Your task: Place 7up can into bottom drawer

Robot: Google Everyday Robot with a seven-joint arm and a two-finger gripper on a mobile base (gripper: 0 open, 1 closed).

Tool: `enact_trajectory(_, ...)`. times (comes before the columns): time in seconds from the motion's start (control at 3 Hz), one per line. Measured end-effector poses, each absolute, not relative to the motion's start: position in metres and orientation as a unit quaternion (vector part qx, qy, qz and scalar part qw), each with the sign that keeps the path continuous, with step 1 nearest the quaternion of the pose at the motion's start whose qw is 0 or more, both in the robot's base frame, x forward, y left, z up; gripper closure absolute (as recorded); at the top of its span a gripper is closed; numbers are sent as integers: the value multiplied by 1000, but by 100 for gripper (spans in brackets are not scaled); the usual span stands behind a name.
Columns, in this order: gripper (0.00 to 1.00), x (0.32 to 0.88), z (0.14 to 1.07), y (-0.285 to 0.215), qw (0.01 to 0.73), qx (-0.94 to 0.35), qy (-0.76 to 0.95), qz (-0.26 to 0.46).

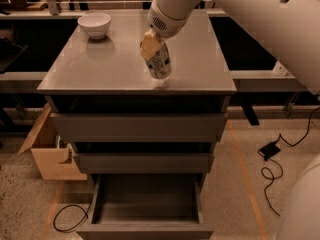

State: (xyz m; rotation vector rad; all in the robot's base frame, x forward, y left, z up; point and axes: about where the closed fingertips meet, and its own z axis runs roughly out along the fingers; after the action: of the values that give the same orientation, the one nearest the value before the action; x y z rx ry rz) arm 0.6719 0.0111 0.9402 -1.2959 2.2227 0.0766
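The 7up can (160, 64), silvery-white with mottled print, hangs tilted just above the grey cabinet top (115, 69), near its front middle. My gripper (152, 46) is shut on the can's upper part, its tan fingers (149, 45) wrapped around it, and the white arm reaches in from the upper right. The bottom drawer (145, 201) is pulled open at the bottom of the view, and its dark grey inside holds nothing. It lies well below and in front of the can.
A white bowl (94, 24) stands at the back left of the cabinet top. The two upper drawers (137, 126) are closed. A cardboard box (47, 154) sits on the floor at left. Black cables (272, 151) lie on the floor at right.
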Motion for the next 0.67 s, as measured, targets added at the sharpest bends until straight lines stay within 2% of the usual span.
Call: enact_trajectory(0.67, 100, 660, 941, 8, 288, -471, 833, 28)
